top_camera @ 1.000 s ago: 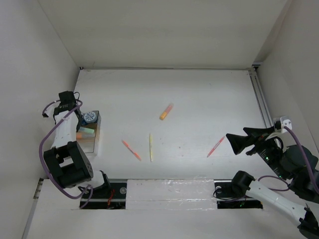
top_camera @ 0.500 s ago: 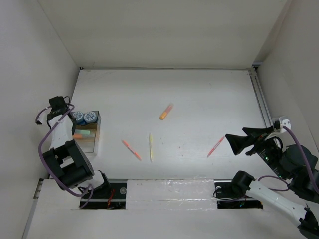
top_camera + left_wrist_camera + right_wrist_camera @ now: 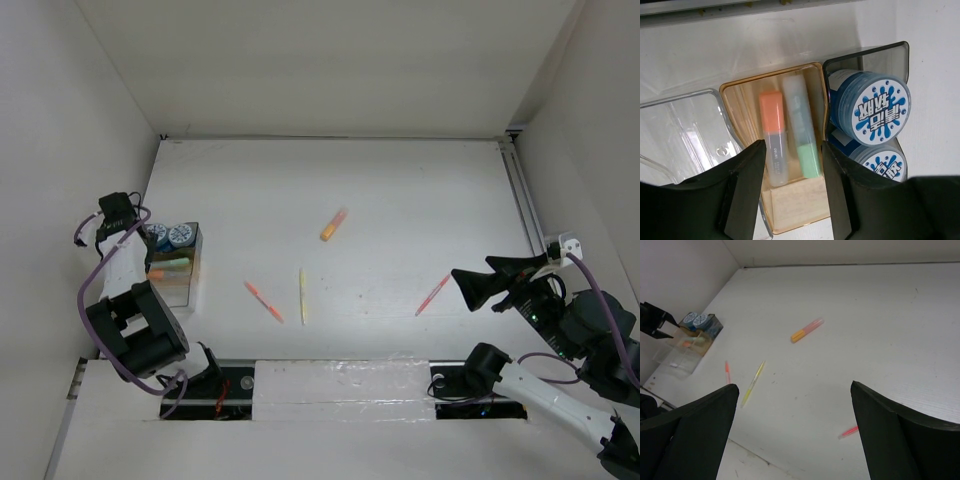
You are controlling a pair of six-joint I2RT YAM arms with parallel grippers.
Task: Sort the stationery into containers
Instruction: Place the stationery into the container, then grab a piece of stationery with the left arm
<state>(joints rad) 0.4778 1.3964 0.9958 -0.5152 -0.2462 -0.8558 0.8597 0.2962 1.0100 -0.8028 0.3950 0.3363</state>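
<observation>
Stationery tray [image 3: 771, 83] under left end effector [image 3: 792, 145]
Its fingers [image 3: 747, 190] stand apart, empty, above the orange highlighter [image 3: 773, 135] and green highlighter [image 3: 802, 130]; two blue cylinders [image 3: 875, 112] fill the next compartment. Right end effector [image 3: 794, 386] gapes empty over the table [image 3: 890, 315].

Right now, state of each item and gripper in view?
tray: one clear compartment empty
blue-and-white cylinders: both in tray, same compartment
orange highlighter: in tray's tan compartment
green highlighter: in tray, beside it
second orange highlighter: loose on table
orange-red pen: loose on table
yellow pen: loose on table
pink pen: loose on table
left gripper: open, empty, over tray
right gripper: open, empty
</observation>
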